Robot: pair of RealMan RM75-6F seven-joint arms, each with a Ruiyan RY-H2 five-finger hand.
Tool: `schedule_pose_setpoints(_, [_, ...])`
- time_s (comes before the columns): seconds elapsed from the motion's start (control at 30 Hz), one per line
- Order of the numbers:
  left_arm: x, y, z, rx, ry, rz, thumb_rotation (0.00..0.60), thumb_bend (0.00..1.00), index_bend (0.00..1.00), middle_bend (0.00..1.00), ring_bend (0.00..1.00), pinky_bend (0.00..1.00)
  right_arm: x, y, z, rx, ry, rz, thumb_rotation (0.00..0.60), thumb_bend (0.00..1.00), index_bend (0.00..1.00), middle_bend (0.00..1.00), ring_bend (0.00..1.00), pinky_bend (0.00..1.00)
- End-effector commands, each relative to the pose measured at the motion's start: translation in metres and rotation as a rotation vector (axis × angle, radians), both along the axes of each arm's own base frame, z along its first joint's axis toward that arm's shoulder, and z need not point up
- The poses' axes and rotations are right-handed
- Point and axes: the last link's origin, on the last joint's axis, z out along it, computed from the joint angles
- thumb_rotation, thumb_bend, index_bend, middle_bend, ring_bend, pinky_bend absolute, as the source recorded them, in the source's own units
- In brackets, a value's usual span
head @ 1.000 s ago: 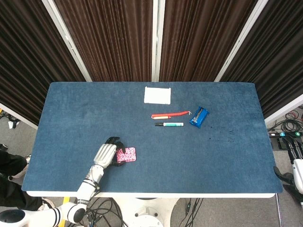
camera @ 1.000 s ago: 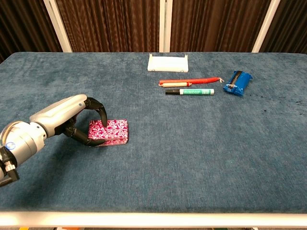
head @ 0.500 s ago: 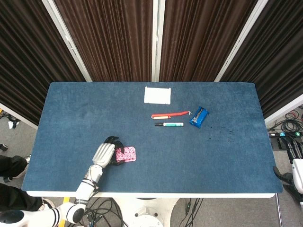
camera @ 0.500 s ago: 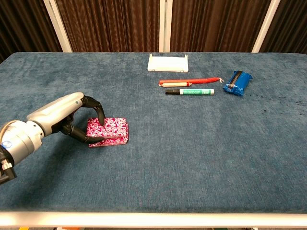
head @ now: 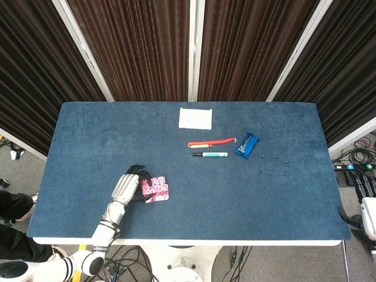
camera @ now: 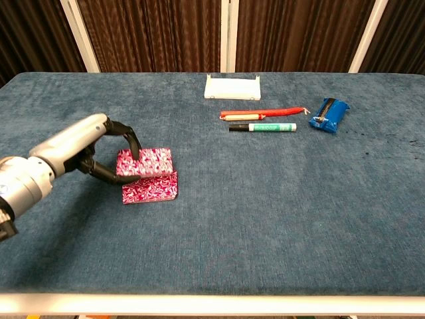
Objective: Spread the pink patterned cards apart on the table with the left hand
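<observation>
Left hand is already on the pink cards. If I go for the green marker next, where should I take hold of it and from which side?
Grip the green marker at mid-barrel, coming straight down from above. It lies flat, lengthwise left to right, with the red pen close behind it, so close the fingers front to back and keep the rear fingers narrow; the near side is open table.

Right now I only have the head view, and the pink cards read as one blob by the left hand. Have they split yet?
Observer: Yes. The chest view shows an upper packet overlapping the far edge of a lower packet.
Operator: Which one is the hand on?
Observer: The left hand pinches the upper packet at its left edge, with fingertips on top. It doesn't seem to touch the lower packet.
Operator: Is the upper one lying flat?
Observer: It looks tilted, with its near edge raised off the lower packet, but I can't be sure.
</observation>
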Motion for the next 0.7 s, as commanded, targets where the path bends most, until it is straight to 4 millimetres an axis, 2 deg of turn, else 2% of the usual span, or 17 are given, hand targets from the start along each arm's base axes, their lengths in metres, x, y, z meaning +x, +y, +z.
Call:
schedule_pose_setpoints(0.03, [-0.006,0.01,0.009,0.039,0.0,0.017,0.6,0.23,0.54,0.43,0.14,0.11,0.0,0.0,0.0,0.001,0.002,-0.002,0.6,0.21,0.0,0.0,0.0,0.0])
schedule_pose_setpoints(0.33, [-0.044,0.029,0.029,0.102,0.045,0.096,0.6,0.23,0.54,0.43,0.14,0.11,0.002,0.0,-0.001,0.002,0.008,-0.002,0.6,0.21,0.0,0.0,0.0,0.0])
schedule_pose_setpoints(0.47, [-0.059,0.034,0.029,0.111,0.052,0.149,0.6,0.23,0.54,0.44,0.14,0.11,0.003,0.0,-0.002,0.001,0.013,-0.001,0.6,0.21,0.0,0.0,0.0,0.0])
schedule_pose_setpoints(0.7, [-0.09,0.028,0.022,0.08,0.076,0.221,0.6,0.23,0.54,0.44,0.14,0.11,0.004,0.001,-0.002,0.0,0.018,-0.003,0.6,0.21,0.0,0.0,0.0,0.0])
